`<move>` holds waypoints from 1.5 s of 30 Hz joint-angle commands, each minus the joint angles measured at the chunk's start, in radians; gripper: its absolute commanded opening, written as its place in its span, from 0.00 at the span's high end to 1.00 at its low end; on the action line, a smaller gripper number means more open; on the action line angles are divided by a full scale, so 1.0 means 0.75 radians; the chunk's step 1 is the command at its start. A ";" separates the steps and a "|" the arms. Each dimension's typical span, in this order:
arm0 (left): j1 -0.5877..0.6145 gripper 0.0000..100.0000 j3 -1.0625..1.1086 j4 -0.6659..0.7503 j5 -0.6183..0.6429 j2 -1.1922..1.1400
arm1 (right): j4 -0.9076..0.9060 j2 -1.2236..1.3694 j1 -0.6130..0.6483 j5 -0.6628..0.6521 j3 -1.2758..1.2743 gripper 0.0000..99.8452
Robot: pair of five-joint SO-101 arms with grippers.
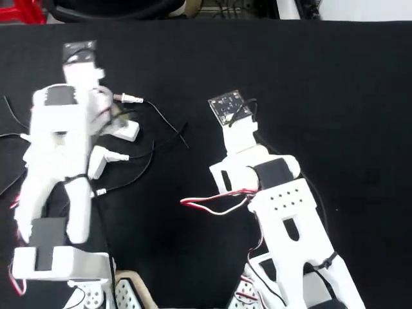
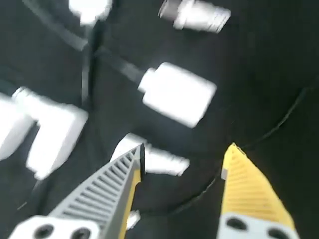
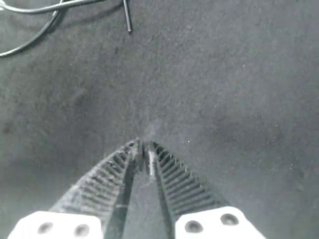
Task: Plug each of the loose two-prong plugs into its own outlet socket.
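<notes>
Left wrist view, left gripper (image 2: 185,149) spread wide and empty above white plug (image 2: 155,160), right gripper (image 3: 144,146) pinched together, nothing clearly held, over black cloth (image 3: 224,74).

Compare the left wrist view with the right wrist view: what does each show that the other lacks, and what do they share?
Left wrist view: the left gripper open above white plug and socket pieces, a white block ahead of its fingertips and a smaller white piece by the grey finger. Right wrist view: the right gripper shut over bare black cloth. Shared: that cloth and thin black cables.
</notes>
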State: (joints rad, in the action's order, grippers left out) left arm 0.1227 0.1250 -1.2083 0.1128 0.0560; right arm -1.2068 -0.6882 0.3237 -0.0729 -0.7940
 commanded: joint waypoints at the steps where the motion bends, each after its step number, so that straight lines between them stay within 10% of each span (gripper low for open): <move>1: -0.026 0.74 -0.030 0.219 0.012 -0.078 | 0.014 0.007 -0.018 -0.012 0.007 0.99; 6: -0.011 0.74 -0.251 0.086 -0.213 -0.374 | 0.014 0.007 -0.018 -0.012 0.007 0.99; 20: 0.077 0.74 -0.795 -0.119 0.421 -0.943 | 0.014 0.007 -0.018 -0.012 0.007 0.99; 27: 0.066 0.75 -0.744 -0.125 0.483 -0.962 | 0.012 0.007 -0.014 -0.012 0.007 0.99; 32: 0.075 0.98 -0.754 -0.170 0.479 -0.910 | 0.012 0.007 -0.014 -0.012 0.005 0.99; 45: 0.013 0.97 -0.868 -0.614 0.477 -0.411 | 0.012 0.007 -0.018 -0.012 0.005 0.99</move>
State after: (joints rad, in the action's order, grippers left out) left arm 0.1596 -0.4672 -1.6149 0.4672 -0.3936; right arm -1.2068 -0.6882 0.3237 -0.0729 -0.7940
